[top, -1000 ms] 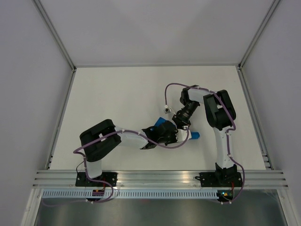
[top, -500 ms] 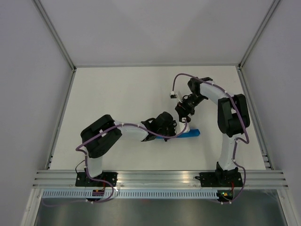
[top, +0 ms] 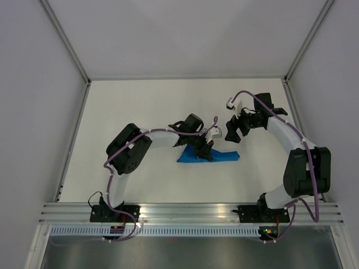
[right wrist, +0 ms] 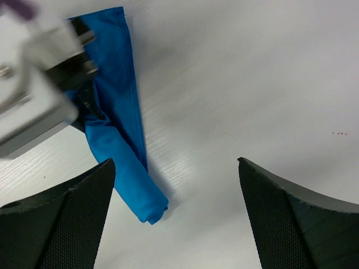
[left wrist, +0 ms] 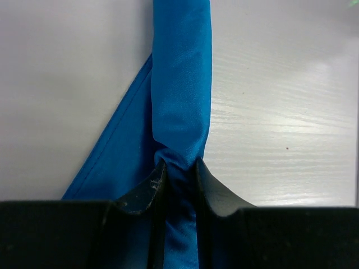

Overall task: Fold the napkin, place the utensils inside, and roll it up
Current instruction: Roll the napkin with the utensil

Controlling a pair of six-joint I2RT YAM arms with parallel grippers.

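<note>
Bright even light, soft shadows, pale glare on the table (left wrist: 314, 78), wrist-view foregrounds blurred

Lab test cell: white table (top: 140, 112), aluminium rails (top: 190, 212), blank enclosure walls (top: 185, 33).

One blue napkin (top: 224, 158) is in sight, a single rolled cloth with one flat corner flap beside the roll. There are two robot arms, the left arm (top: 160, 137) and the right arm (top: 291, 140), standing on two black bases (top: 115, 213), one each. They carry two grippers, the left gripper (left wrist: 179, 168) and the right gripper (right wrist: 175, 162), each with two dark fingers (right wrist: 291, 224), four fingers in all. Two purple cables (top: 105, 167) run along the arms, one per arm. Two white camera boxes (top: 216, 133) show from above, one at each wrist. One white table (top: 129, 112) holds everything, with one ribbed metal rail (top: 185, 213) along its near edge and three pale walls (top: 33, 112) around it.
</note>
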